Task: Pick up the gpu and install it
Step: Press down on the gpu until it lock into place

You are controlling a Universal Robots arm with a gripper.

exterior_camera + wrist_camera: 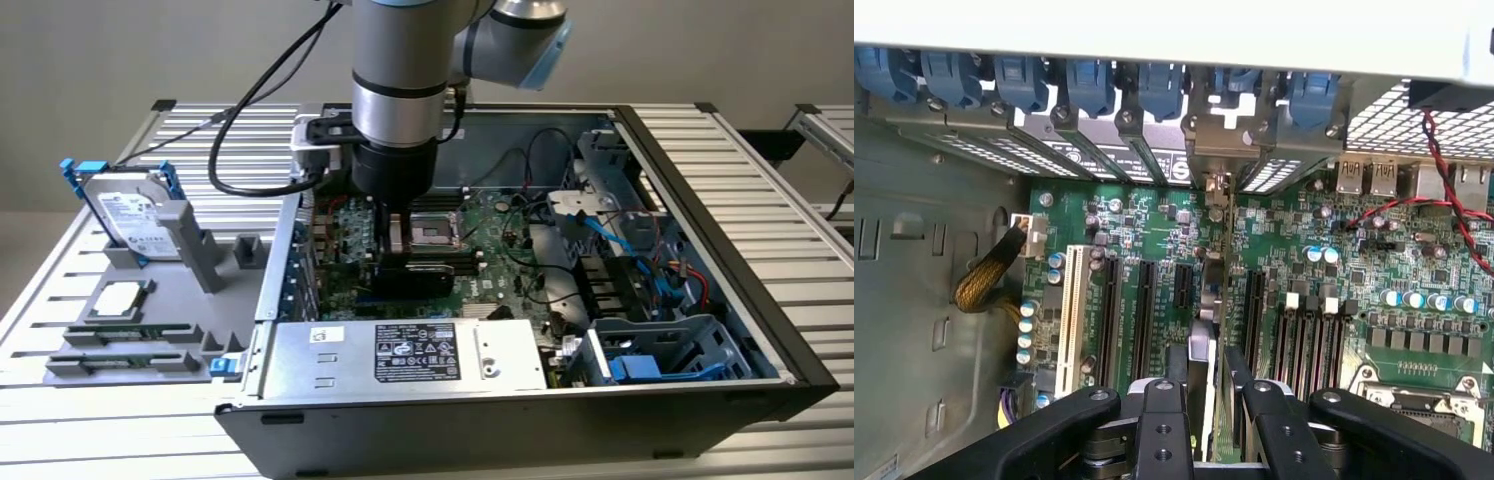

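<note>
Reached down into the open computer case (747, 300) at centre frame of the exterior view, over the motherboard (1154, 230). Gripper (1209, 385) partly closed, fingers (1162, 400) clamped on the gpu (1212, 300), held on edge. Card stood upright in line with an expansion slot (1146, 310), silvery bracket end up against the rear slot covers (1154, 150). Hard drive (134, 215) propped on the surface (747, 150) at left.

The open computer case (747, 290) was set on the table (761, 160); a hard drive (131, 215) was stood well apart, toward the exterior view's left.
</note>
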